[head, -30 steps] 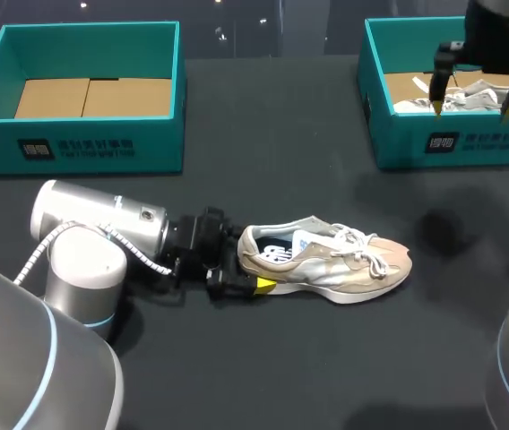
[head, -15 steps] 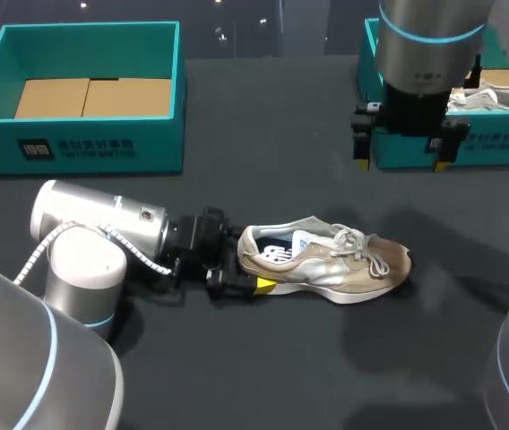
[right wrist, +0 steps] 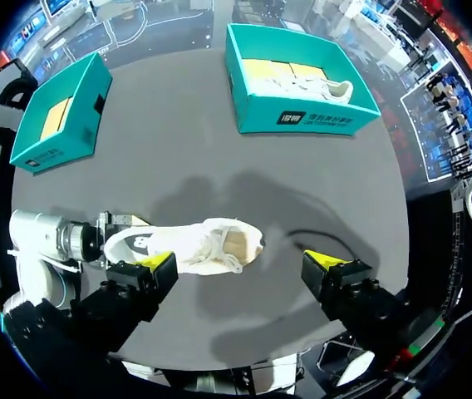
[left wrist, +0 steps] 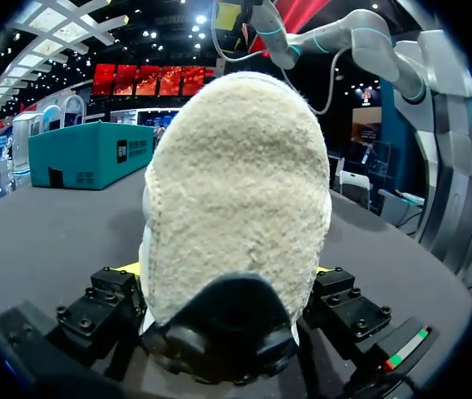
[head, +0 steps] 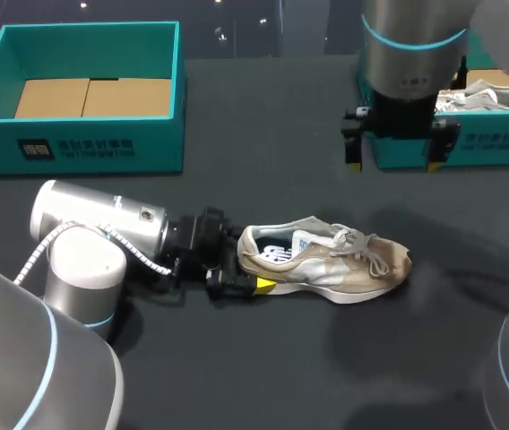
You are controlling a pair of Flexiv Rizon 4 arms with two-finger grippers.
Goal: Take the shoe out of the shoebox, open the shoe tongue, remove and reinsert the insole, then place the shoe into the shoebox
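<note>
Beige suede-and-mesh shoe with white laces (head: 331, 262) lies on its sole on the dark matte table (head: 263, 179), outside both boxes, with its toe toward the robot's right. The left gripper (left wrist: 227, 269) comes in low along the table, its two fingers closed on the heel from either side. That hold looks meant to pin the shoe so it cannot slide while the tongue and insole are worked. The right gripper (right wrist: 242, 266) hangs high over the table, its yellow-tipped fingers spread wide with nothing between them. It is well above the shoe and near the front of the teal cardboard shoebox with a second pale shoe inside (head: 496, 143). The other teal cardboard shoebox (head: 84, 148), at the far left, shows only its brown floor and is probably this shoe's own. The taking-out seems done. Opening the tongue is likely next, and for that the free hand must come down onto the laced throat.
</note>
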